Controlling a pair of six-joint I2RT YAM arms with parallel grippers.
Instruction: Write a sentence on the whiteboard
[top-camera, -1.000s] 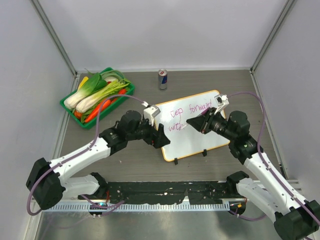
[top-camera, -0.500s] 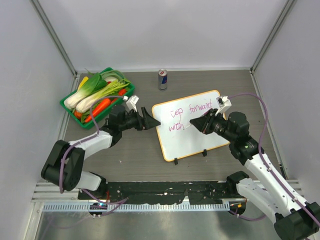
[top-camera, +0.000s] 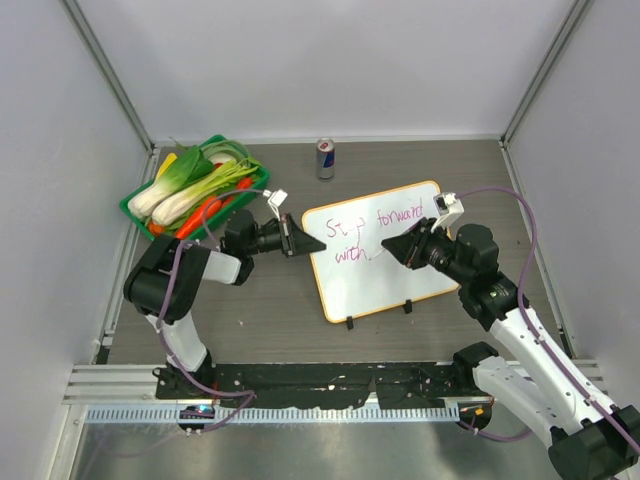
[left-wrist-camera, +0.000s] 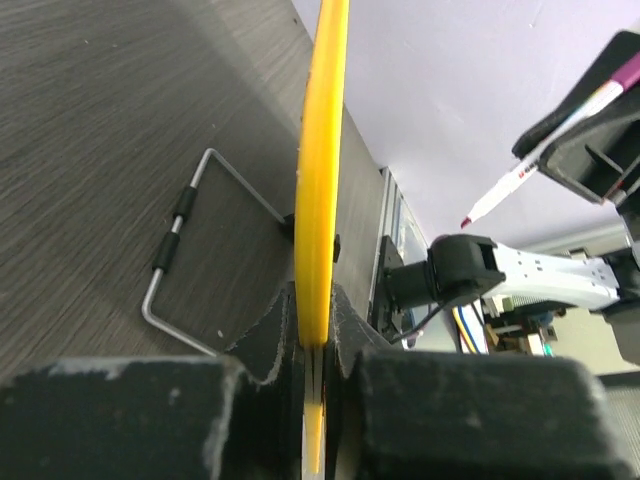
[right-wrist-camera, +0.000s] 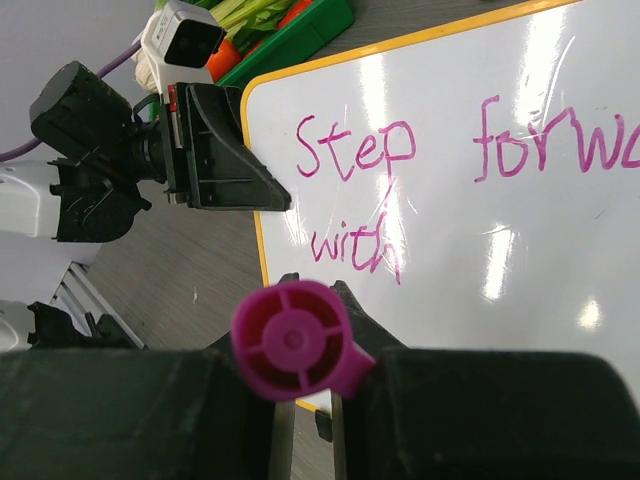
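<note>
grey table (top-camera: 270, 310), left fingers (left-wrist-camera: 262, 338) pinching whiteboard (left-wrist-camera: 322, 180) rim, seen only from wrist, right fingers (right-wrist-camera: 120, 410) clenching pink marker (right-wrist-camera: 290, 340)

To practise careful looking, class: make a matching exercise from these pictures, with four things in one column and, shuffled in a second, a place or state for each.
1 left claw
2 right claw
3 can
4 green tray

A holds vegetables, far left of the table
B shut on the whiteboard rim
C upright beyond the whiteboard
D shut on the pink marker

Pairs: 1-B, 2-D, 3-C, 4-A
</note>
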